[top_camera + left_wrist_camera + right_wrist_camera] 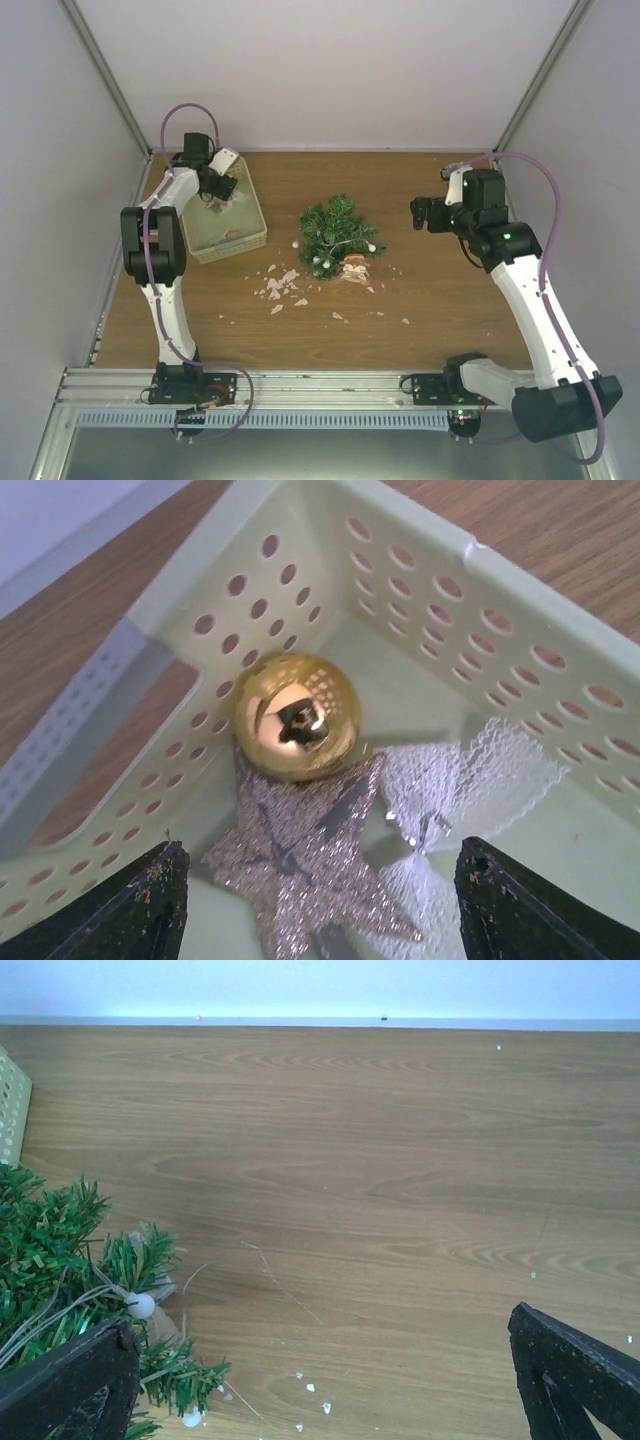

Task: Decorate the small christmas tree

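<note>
The small christmas tree (338, 232) lies on its side mid-table, white beads on its branches and its brownish pot (355, 266) toward the front; its branches (60, 1260) fill the lower left of the right wrist view. My left gripper (215, 190) (320, 920) hangs open inside the pale basket (255, 215), its fingers either side of a glittery silver star (300, 860) without touching it. A gold ball (297, 716) rests beyond the star, and a white lace bow (450, 790) lies to the right. My right gripper (420, 213) (320, 1390) is open and empty, right of the tree.
White scraps (280, 285) are scattered over the wood in front of the tree. The basket's perforated wall (480, 570) rises close around the left gripper. Grey side walls bound the table left and right, and a metal rail (330, 385) runs along the near edge.
</note>
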Robot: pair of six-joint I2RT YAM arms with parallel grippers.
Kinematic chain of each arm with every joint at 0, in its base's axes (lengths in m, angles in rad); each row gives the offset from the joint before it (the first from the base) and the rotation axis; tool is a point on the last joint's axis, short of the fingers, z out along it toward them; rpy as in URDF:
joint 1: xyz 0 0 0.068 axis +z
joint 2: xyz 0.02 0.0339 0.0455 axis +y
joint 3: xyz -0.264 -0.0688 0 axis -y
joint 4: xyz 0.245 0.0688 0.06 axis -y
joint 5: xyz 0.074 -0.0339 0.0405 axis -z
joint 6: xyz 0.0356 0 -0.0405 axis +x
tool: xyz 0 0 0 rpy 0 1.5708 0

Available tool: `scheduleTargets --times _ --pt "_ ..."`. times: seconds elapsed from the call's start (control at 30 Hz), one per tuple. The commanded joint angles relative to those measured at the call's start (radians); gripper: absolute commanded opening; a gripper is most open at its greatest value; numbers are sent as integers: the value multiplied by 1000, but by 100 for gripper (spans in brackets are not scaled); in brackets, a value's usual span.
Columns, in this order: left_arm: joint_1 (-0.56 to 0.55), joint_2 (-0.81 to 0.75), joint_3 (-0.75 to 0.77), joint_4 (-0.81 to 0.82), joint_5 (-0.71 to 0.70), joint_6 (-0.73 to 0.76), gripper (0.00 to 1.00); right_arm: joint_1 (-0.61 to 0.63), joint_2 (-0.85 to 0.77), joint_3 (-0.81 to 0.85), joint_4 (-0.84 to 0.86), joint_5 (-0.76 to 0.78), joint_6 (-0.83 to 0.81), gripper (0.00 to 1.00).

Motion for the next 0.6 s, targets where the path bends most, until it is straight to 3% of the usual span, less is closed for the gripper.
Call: scheduleTargets --times 0.0,0.23,0.57 --pt "-42 75 78 -7 -6 -25 74 -12 -19 -3 16 1 7 100" --pt "-87 183 199 -56 -34 -53 75 -11 -27 -3 12 3 8 100" --pt "-89 215 205 -10 -136 -78 76 -12 -34 -15 15 -1 8 100"
